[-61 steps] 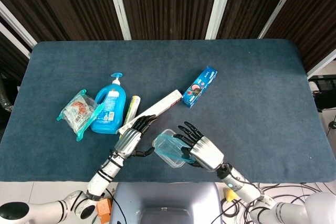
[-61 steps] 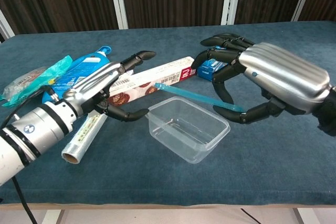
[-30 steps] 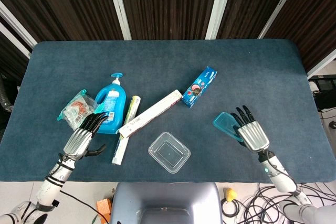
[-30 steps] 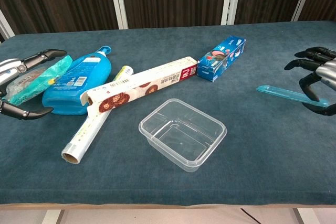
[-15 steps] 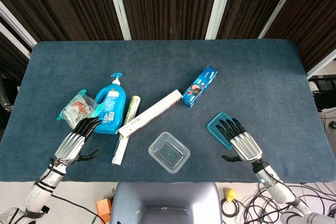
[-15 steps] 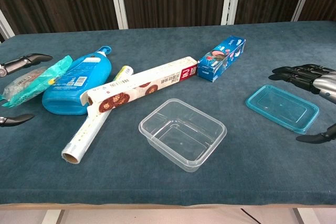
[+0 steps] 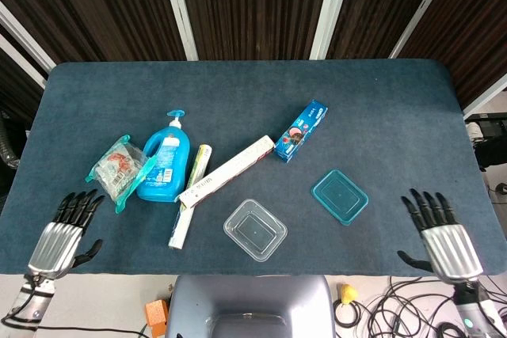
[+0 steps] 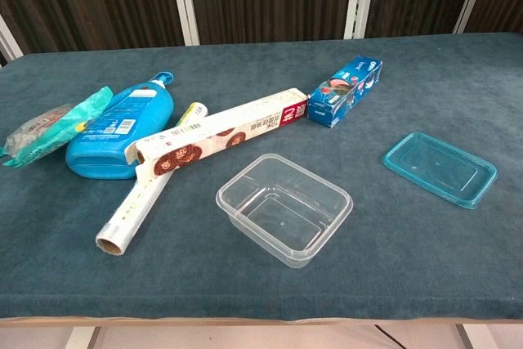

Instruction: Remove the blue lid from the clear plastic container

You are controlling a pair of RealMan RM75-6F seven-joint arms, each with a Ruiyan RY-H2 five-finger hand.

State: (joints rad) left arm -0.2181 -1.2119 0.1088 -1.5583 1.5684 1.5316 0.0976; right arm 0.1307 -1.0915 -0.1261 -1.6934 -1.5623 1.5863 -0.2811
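Judging by how things lie, the task looks done: the blue lid [image 7: 340, 195] rests flat on the table [image 7: 238, 85], well apart from the clear plastic container [image 7: 255, 229] and to its right, and nothing is left on the container's rim; it stands open and empty, upright on the cloth.

Going left to right with the container as the mark: the left hand [image 7: 62, 235] sits far to its left near the table's front edge, fingers spread and straight, holding nothing; beyond the container's left, further back, lies a snack packet [image 7: 117, 169] with teal ends, touching or just beside a blue pump bottle [image 7: 164, 165] lying on its side; a roll [image 7: 188, 195] and a long carton [image 7: 228, 169] lie slantwise just left of and behind the container, the carton across the roll; a blue toothpaste box [image 7: 302, 130] lies behind the container, to its right; past the lid, far to the container's right, the right hand [image 7: 442, 235] is at the front edge, fingers apart and empty.

Neither hand shows in the chest view; nothing stands between lid and container, and nothing crowds either of them.
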